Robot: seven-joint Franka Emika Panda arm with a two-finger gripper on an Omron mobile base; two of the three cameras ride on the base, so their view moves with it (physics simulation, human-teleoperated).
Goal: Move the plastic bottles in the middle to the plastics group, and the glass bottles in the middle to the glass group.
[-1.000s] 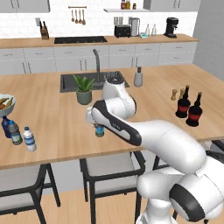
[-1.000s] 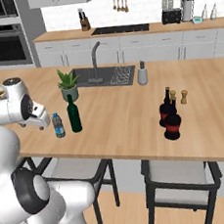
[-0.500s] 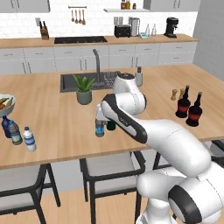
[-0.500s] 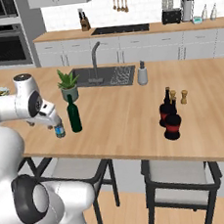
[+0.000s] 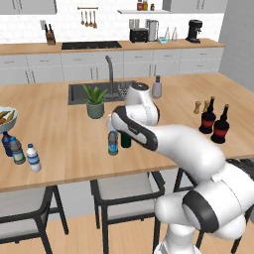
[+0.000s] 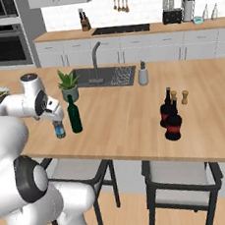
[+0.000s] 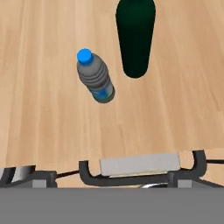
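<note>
**Open gripper above the blue-capped bottle on the wooden island**

The white arm's gripper (image 6: 57, 119) hangs with its jaws spread wide and empty over a small clear ribbed plastic water bottle with a blue cap and bluish label (image 7: 95, 76). This bottle stands upright near the front edge of the smooth, pale wood-grain island counter (image 5: 59, 134), just beside a tall slim dark green glass wine bottle (image 6: 74, 115) with a long neck.

Toward the counter's left end stand a small dark blue bottle (image 5: 6, 143), a clear bottle with a grey-teal label (image 5: 17, 151) and a clear blue-capped water bottle (image 5: 33, 158), close together.

Toward the right end, two squat bulbous dark bottles with red labels (image 5: 214, 122) stand beside a small wooden shaker (image 5: 198, 106).

A potted green plant (image 5: 95, 100) sits by the dark sink (image 6: 105, 76). White cabinets line the back wall.
</note>
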